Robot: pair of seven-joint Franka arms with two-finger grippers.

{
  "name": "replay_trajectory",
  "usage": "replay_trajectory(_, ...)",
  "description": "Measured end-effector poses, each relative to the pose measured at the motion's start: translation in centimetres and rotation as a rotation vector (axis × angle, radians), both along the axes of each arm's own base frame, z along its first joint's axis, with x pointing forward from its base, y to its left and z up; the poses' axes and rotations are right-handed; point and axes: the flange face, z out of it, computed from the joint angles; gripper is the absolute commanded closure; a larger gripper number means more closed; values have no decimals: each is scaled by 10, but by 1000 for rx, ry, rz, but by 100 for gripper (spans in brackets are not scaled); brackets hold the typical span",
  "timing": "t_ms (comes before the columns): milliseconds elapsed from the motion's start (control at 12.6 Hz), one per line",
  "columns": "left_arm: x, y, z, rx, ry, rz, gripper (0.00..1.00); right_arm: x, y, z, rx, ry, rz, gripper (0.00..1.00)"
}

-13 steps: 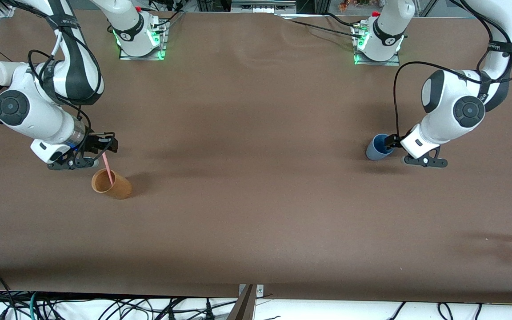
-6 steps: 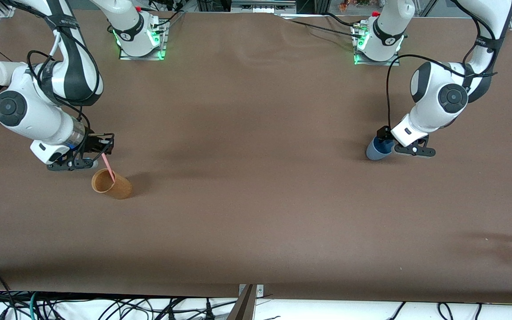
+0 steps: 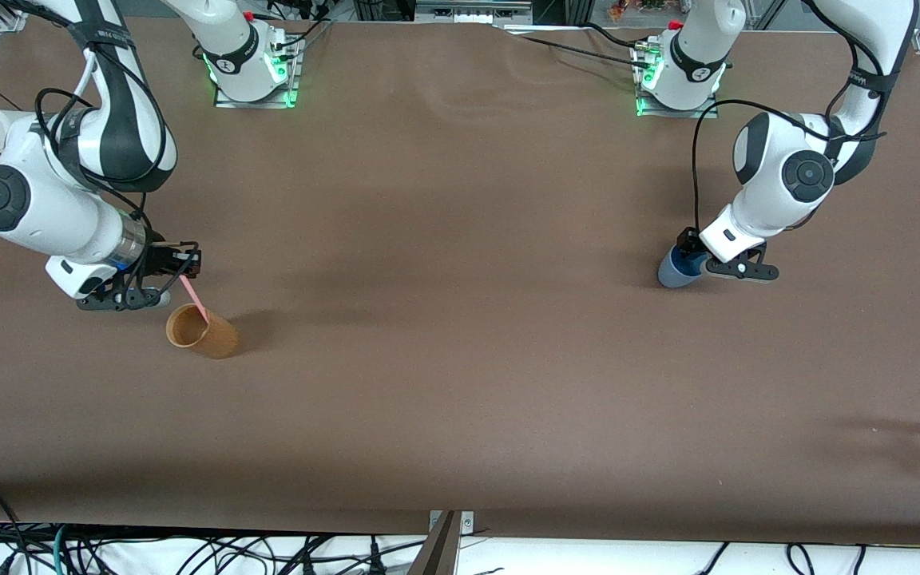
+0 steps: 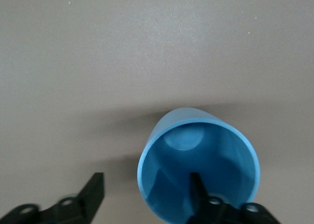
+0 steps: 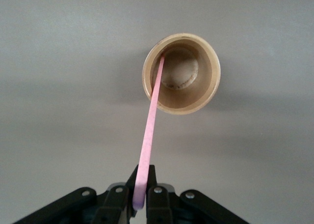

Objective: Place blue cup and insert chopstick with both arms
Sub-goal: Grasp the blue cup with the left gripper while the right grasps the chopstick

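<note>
My left hand (image 4: 144,197) is spread wide at the blue cup (image 3: 677,268) on the bench (image 3: 460,383), one finger inside the rim, one outside. The cup looks light, stiff and smooth, so pinching the wall just under the rim should hold. My right hand (image 5: 140,192) pinches the thin, rigid chopstick (image 5: 149,130) by its top end, its tip below in the brown cup (image 3: 203,331).

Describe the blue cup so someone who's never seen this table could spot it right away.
Start at the left arm's end of the brown table. There the left gripper has one of its open jaws inside a small, handleless blue-grey plastic tumbler with a darker blue interior. The only other cup, a tan-brown one, stands at the right arm's end with a thin pink stick in it.
</note>
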Motion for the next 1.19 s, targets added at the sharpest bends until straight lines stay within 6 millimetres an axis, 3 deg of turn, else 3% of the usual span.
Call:
replay_trajectory(793, 6, 1, 6, -1, -14, 8, 100, 20, 3, 68, 3, 78, 13, 100)
replay_trajectory(1031, 27, -10, 37, 2, -25, 41, 100, 19, 2, 94, -12, 116, 22, 100)
replay_trajectory(1189, 43, -47, 69, 3, -12, 91, 100, 16, 0, 111, -33, 143, 29, 100)
